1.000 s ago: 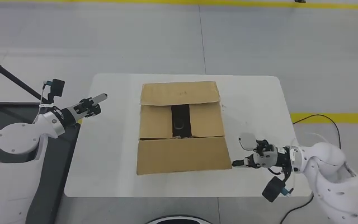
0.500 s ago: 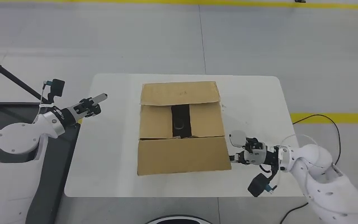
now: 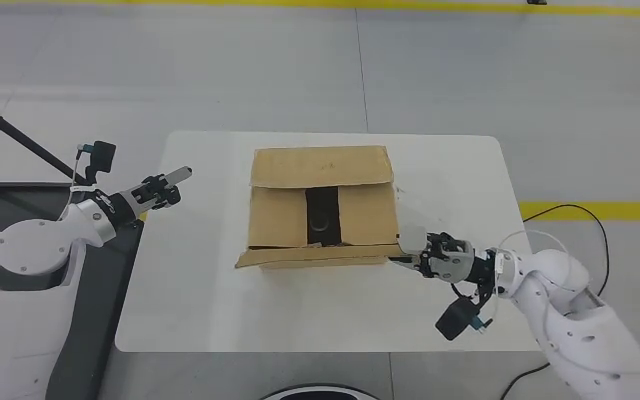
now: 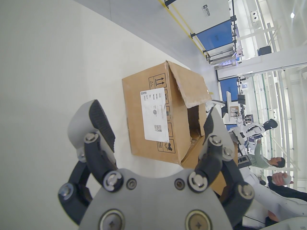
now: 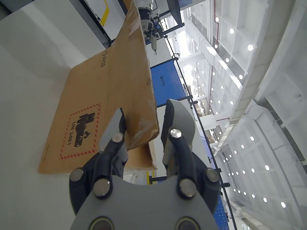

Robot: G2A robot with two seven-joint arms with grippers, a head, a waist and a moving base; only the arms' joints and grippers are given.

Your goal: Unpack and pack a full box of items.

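The right hand is partly spread, its fingers straddling an end corner of the near flap of the cardboard box without clamping it; the flap tilts up off the surface, its long axis running away from the hand; the left hand, spread wide, hovers well apart beyond the box's other end; the right is nearer.

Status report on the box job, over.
Left pincer open, hovering beside the box. Right pincer open, straddling a corner of the near flap, flap raised. Inner flaps down, partly covering the opening.
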